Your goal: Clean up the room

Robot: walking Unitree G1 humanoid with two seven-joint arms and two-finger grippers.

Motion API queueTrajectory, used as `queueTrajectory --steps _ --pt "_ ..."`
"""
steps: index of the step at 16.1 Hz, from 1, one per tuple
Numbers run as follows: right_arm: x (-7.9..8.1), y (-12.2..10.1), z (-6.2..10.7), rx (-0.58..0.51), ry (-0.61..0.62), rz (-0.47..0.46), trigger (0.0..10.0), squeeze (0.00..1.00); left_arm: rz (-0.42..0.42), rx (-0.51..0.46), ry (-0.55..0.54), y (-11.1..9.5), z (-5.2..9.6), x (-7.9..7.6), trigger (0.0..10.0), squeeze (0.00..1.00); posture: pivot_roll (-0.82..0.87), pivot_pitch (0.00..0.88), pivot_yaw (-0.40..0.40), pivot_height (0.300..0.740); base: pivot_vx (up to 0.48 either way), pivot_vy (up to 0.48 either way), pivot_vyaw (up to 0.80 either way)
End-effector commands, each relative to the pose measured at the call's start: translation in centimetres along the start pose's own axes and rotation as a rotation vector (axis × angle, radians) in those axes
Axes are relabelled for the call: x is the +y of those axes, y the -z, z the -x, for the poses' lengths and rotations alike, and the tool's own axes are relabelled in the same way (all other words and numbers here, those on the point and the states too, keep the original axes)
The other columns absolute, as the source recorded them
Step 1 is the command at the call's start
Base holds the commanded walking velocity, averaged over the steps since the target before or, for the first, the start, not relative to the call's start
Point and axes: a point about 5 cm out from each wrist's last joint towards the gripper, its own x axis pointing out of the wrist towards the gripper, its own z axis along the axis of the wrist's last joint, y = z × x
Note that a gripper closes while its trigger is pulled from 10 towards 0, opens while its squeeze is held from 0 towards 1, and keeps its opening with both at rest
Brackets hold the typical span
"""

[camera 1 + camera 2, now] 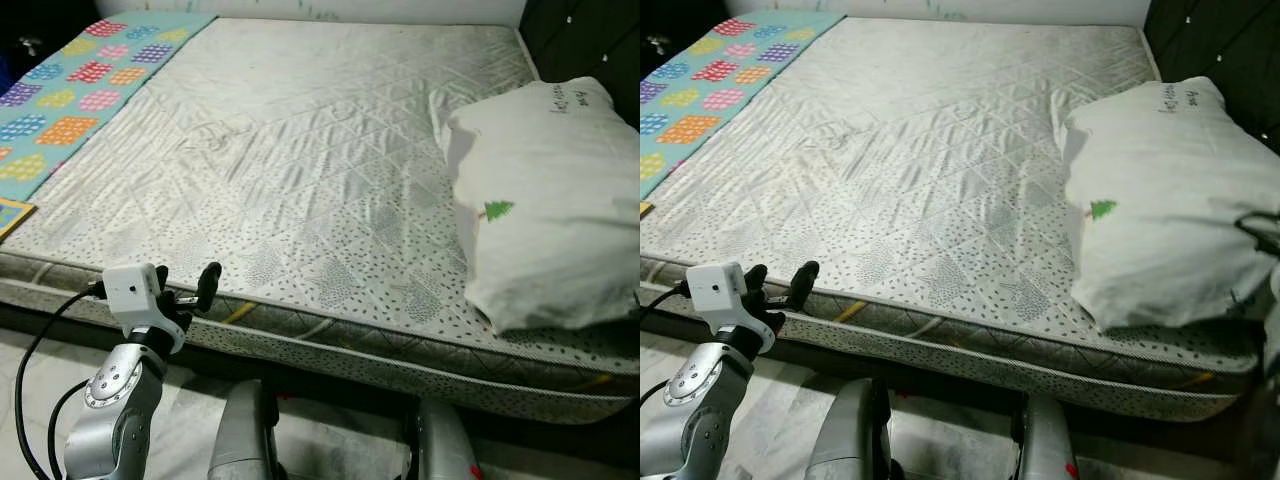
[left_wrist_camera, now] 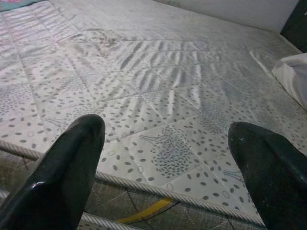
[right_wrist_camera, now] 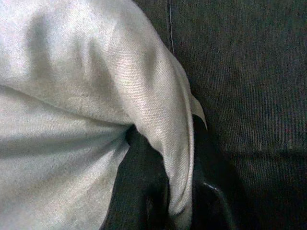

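Note:
A white pillow with a small green tree print lies on the right side of a bare quilted mattress. In the right wrist view, my right gripper is shut on a fold of the pillow's white cloth, with the dark headboard fabric beside it. My left gripper is open and holds nothing. It hovers at the mattress's front edge on the left. Its two black fingers frame the dotted mattress top in the left wrist view.
A colourful patterned blanket covers the far left of the bed. A dark padded headboard stands behind the pillow. The mattress's front edge runs just ahead of my legs on a pale floor.

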Motion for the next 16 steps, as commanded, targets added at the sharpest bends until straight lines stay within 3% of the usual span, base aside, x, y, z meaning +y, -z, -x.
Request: queueTrajectory --steps 1,7,16 --pt "-1.9 -0.5 0.1 -0.047 0.101 -0.042 0.0 0.00 -0.022 0.002 -0.009 -0.3 0.1 0.3 10.0 0.00 0.02 0.076 0.037 0.566 0.000 0.000 0.00" --pt "-4.5 2.7 1.4 -0.020 0.161 0.039 0.0 0.00 -0.018 0.004 0.003 -0.2 -0.1 0.0 10.0 0.00 0.02 0.081 0.034 0.566 0.000 0.000 0.00" --pt "-8.5 4.7 2.8 0.024 0.300 0.142 0.0 0.00 -0.013 0.008 0.006 -0.1 -0.1 -0.1 10.0 0.00 -0.01 0.090 0.034 0.566 0.000 0.000 0.00"
